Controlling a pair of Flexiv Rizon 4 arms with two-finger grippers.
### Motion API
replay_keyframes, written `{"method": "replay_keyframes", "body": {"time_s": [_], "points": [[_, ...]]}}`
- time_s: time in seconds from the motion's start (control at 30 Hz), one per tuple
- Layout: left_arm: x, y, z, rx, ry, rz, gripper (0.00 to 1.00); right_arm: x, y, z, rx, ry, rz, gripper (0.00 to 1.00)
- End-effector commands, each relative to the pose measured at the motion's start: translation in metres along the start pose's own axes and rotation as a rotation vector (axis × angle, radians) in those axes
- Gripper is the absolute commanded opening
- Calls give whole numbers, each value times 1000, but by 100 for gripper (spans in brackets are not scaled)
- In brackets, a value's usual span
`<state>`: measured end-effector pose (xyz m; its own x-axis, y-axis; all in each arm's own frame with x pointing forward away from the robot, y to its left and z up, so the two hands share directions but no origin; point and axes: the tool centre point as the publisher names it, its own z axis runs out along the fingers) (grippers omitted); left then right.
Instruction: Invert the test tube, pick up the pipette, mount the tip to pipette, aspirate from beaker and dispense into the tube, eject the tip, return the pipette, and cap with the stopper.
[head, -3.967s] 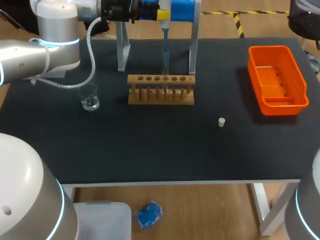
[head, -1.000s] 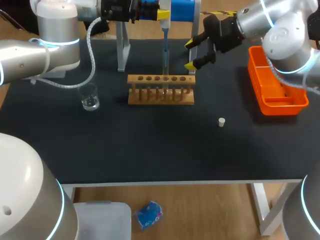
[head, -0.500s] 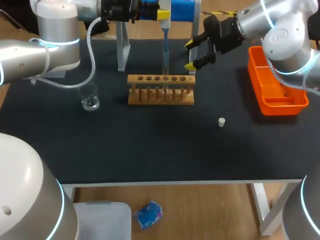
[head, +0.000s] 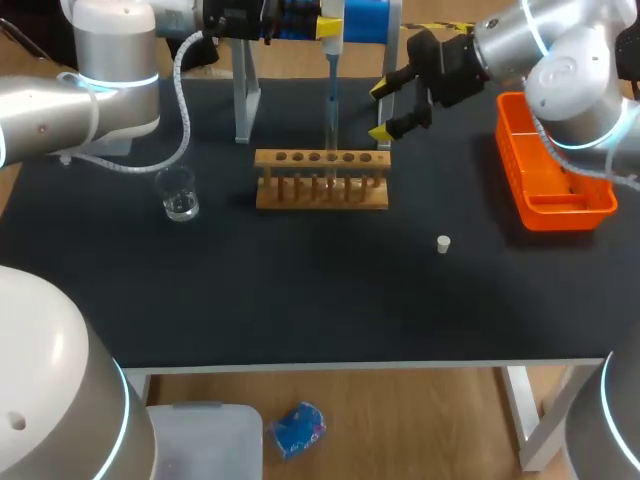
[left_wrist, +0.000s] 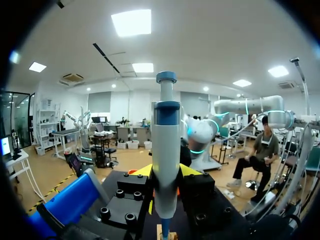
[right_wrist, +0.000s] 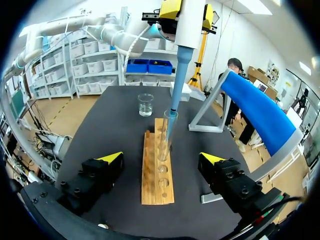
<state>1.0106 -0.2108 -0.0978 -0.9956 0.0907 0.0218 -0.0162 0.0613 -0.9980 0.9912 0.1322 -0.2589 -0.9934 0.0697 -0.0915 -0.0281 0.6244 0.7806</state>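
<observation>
My left gripper (head: 330, 28) is shut on the blue-and-white pipette (head: 330, 70), which hangs upright over the wooden rack (head: 320, 182). Its blue tip reaches down into a test tube (head: 330, 150) standing in the rack. In the left wrist view the pipette (left_wrist: 165, 160) fills the space between the fingers of my left gripper (left_wrist: 165, 172). My right gripper (head: 383, 110) is open beside the rack's right end and holds nothing. From the right wrist, the rack (right_wrist: 157, 175) lies ahead between the fingers of my right gripper (right_wrist: 162, 160), with the test tube (right_wrist: 164, 145) upright. A white stopper (head: 443, 243) lies on the mat.
A glass beaker (head: 180, 195) with liquid stands left of the rack. The pipette stand (head: 385, 70), with a blue top, is behind the rack. An orange bin (head: 553, 160) sits at the right edge. A dark mat (head: 300, 290) covers the table.
Four seconds ago the right arm was out of view; it now hangs by the rack's right end and has kept still over the last second. The pipette has edged up slightly.
</observation>
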Motion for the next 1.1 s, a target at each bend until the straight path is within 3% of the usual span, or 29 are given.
{"method": "replay_keyframes", "body": {"time_s": [0.03,1.1], "points": [[2,-3,-2,-5,-3,-1,0,0,0,0,1,0,0,100],[4,-42,-3,-35,4,22,0,0,0,0,1,0,0,100]]}}
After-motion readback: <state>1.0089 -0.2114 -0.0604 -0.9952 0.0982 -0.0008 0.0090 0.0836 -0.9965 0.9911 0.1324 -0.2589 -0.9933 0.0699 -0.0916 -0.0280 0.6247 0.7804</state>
